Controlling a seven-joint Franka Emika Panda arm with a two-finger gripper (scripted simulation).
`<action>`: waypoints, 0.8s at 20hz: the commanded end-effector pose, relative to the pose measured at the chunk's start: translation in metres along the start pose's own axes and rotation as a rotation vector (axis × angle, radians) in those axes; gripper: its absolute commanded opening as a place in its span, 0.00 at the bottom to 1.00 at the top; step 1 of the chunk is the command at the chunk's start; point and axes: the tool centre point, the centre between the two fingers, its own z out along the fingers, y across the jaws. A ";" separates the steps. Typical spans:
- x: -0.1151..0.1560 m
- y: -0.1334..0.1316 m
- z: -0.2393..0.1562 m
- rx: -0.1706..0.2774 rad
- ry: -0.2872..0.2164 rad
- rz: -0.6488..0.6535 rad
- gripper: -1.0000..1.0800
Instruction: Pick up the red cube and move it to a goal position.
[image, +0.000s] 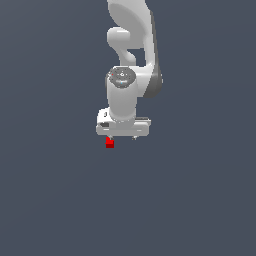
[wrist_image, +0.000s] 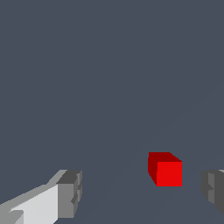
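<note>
One arm (image: 131, 60) fills the upper middle of my exterior view, white, reaching down over a plain grey floor (image: 55, 200). I read its gripper (wrist_image: 142, 194) as open: the wrist view shows both grey fingertips (wrist_image: 70, 194) spread wide apart. Red cube (wrist_image: 165, 169) sits on the floor between them, nearer one fingertip, touching neither as far as I can tell.
</note>
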 end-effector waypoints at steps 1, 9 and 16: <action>0.000 0.000 0.000 0.000 0.000 0.000 0.96; -0.007 0.009 0.015 0.003 0.003 0.002 0.96; -0.024 0.030 0.054 0.009 0.011 0.005 0.96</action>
